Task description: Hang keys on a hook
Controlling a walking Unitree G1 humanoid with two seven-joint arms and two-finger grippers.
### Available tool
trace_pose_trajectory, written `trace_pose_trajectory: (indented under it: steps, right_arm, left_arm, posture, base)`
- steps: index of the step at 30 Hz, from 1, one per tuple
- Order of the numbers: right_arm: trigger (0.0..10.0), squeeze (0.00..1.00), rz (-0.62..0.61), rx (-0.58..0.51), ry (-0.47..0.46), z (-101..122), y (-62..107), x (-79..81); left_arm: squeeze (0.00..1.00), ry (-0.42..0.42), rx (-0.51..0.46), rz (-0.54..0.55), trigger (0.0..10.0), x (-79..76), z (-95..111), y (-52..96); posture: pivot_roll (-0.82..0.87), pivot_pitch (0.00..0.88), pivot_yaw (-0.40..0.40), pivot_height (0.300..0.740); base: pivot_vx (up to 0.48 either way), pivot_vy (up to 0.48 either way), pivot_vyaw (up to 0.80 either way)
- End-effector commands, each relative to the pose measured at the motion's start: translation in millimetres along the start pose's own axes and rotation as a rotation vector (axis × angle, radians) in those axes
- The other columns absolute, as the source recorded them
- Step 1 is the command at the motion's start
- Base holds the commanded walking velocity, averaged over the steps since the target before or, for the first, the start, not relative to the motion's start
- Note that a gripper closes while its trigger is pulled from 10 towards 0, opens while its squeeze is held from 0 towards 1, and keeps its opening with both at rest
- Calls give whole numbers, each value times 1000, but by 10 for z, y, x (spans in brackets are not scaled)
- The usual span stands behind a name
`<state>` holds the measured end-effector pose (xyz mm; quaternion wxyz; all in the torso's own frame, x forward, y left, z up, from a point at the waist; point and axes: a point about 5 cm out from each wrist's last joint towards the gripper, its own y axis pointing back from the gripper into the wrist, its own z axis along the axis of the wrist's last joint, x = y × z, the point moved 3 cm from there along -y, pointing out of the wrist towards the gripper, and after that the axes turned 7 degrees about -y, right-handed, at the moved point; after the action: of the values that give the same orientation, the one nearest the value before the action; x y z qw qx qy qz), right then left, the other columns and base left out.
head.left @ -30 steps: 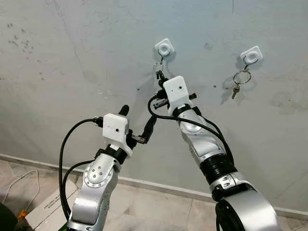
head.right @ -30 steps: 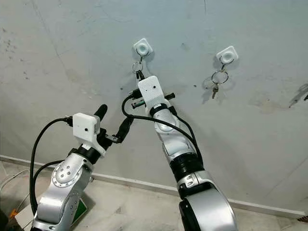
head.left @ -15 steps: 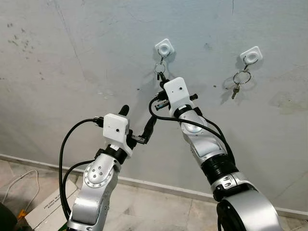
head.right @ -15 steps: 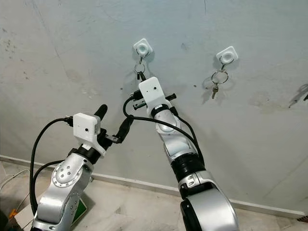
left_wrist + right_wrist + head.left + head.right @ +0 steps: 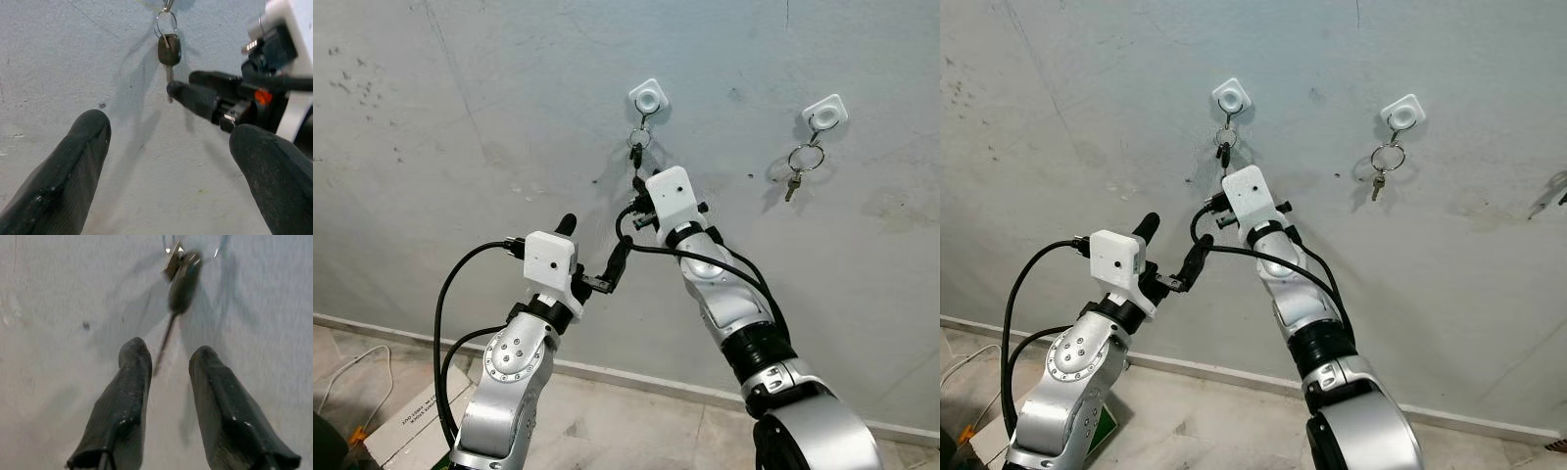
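Key (image 5: 169, 50) hangs from hook (image 5: 648, 98); light, rigid, swings freely, best pinched at its head. Right gripper (image 5: 168, 369) parted, empty; left gripper (image 5: 168, 142) wide apart.

A pale grey wall (image 5: 460, 117) fills the background, scuffed with small dark specks and faint hairline cracks. Along its foot runs a light skirting strip (image 5: 636, 377), meeting a floor (image 5: 607, 431) of pale tiles. On the floor at the lower left sits a cardboard box (image 5: 411, 421), with a white cable (image 5: 347, 377) looping beside it
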<state>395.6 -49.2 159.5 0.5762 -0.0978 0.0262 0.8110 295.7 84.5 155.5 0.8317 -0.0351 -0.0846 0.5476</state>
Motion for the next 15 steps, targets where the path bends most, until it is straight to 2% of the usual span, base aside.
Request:
trace_pose_trajectory:
  steps: [1, 6, 9, 15]
  right_arm:
    - [10000, 1000, 15, -31, 10, 54, 16, 15]
    - [10000, 1000, 17, -52, 48, -16, 135, -19]
    - [10000, 1000, 8, -13, 79, -212, 298, -86]
    - [10000, 1000, -6, 21, 67, -343, 493, -140]
  left_arm:
    - [0, -6, 8, -4, 10000, -4, -21, -3]
    - [0, -5, 10, -5, 10000, -8, -26, 6]
    - [0, -7, 15, -5, 10000, 3, -41, 16]
    - [0, -20, 37, 1, 10000, 60, -99, 51]
  posture:
    - [75, 0, 37, 740]
    - [65, 0, 41, 740]
    - [63, 0, 47, 740]
    - [61, 0, 56, 740]
  base:
    - [0, 0, 0]
    - [0, 0, 0]
    - [0, 0, 0]
    - [0, 0, 0]
